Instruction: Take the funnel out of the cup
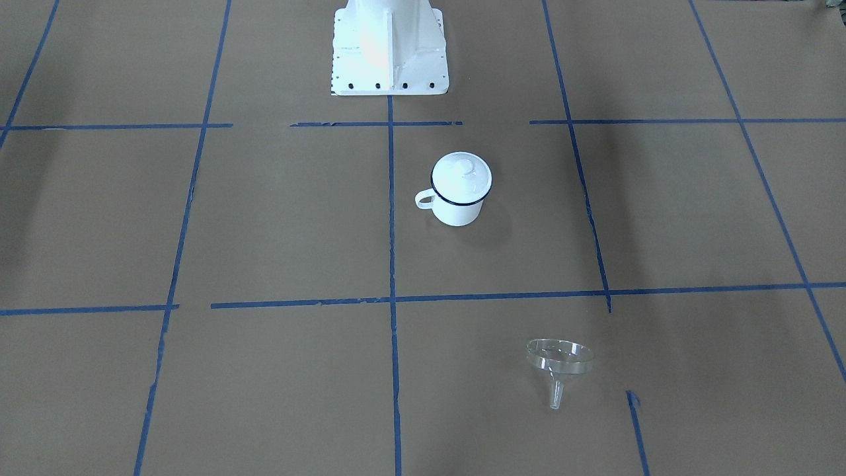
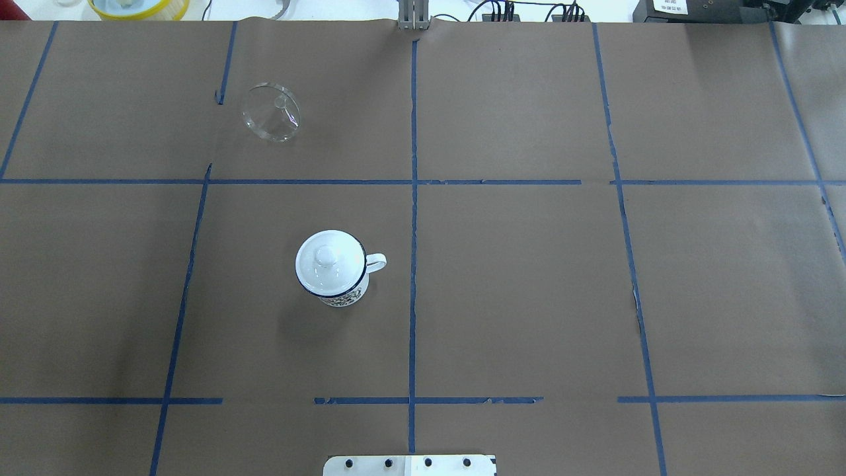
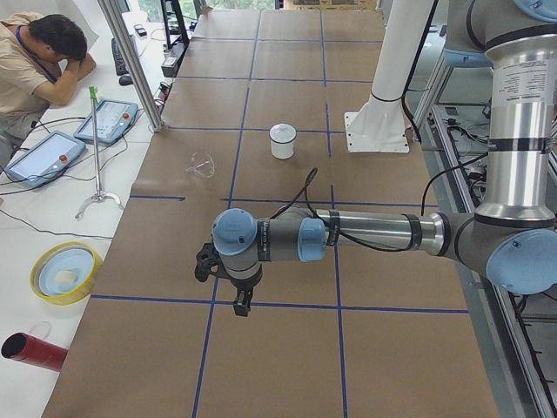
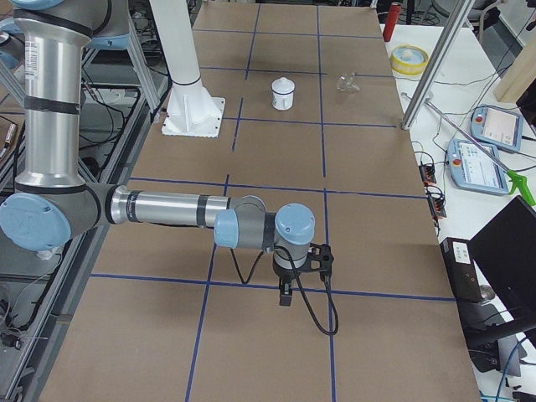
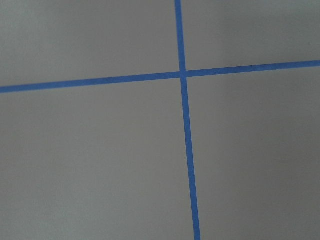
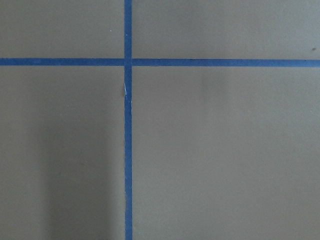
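The cup (image 1: 456,208) is a white enamel mug with a dark blue rim, standing upright near the table's middle with a white domed lid (image 1: 461,177) on top. It also shows in the overhead view (image 2: 340,297). The clear funnel (image 1: 560,360) lies on its side on the brown paper, well apart from the cup, and also shows in the overhead view (image 2: 271,112). My left gripper (image 3: 241,300) shows only in the exterior left view, far from both, over the table's end. My right gripper (image 4: 286,295) shows only in the exterior right view, over the opposite end. I cannot tell whether either is open or shut.
The robot base (image 1: 390,46) stands at the table's robot-side edge. A yellow bowl (image 3: 65,272), a red cylinder (image 3: 30,350), teach pendants (image 3: 109,119) and a seated person (image 3: 35,61) are beside the table. A metal post (image 3: 130,65) stands at its edge. Both wrist views show only paper and blue tape.
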